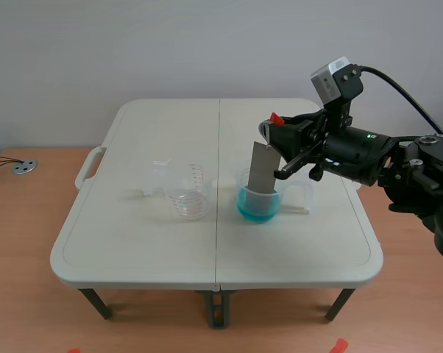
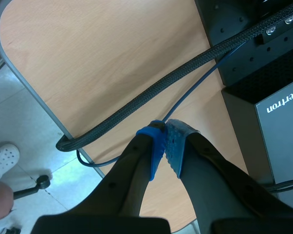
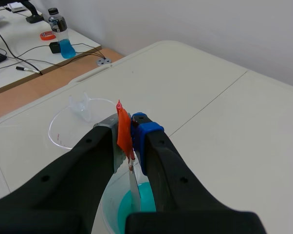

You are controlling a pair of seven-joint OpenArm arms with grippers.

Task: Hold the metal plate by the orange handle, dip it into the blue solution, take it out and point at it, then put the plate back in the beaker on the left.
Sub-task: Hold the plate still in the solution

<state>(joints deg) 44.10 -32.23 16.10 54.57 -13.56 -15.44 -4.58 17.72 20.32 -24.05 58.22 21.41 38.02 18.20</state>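
Where the right gripper (image 3: 131, 134) clenches the orange handle (image 3: 123, 130), the metal plate (image 1: 263, 168) hangs slightly tilted, its lower edge down inside the right beaker (image 1: 279, 195) of blue solution (image 1: 254, 211). Just across the table (image 1: 133, 243) seam stands the left beaker (image 1: 188, 195), clear-walled, well in from every edge. The left gripper (image 2: 164, 141) hangs over a wooden surface, pads pressed together on nothing, near a black cable (image 2: 185, 78).

A: Which colours stand out?
B: Grey metal plate (image 1: 264, 168), orange handle (image 3: 123, 131), turquoise solution (image 1: 255, 207) in a clear beaker (image 1: 243, 190).
A: The other beaker (image 1: 186, 195)?
B: Clear, with red scale marks. Cream counter (image 1: 155, 246). Left hand (image 2: 164, 127): blue dotted pads (image 2: 174, 147).
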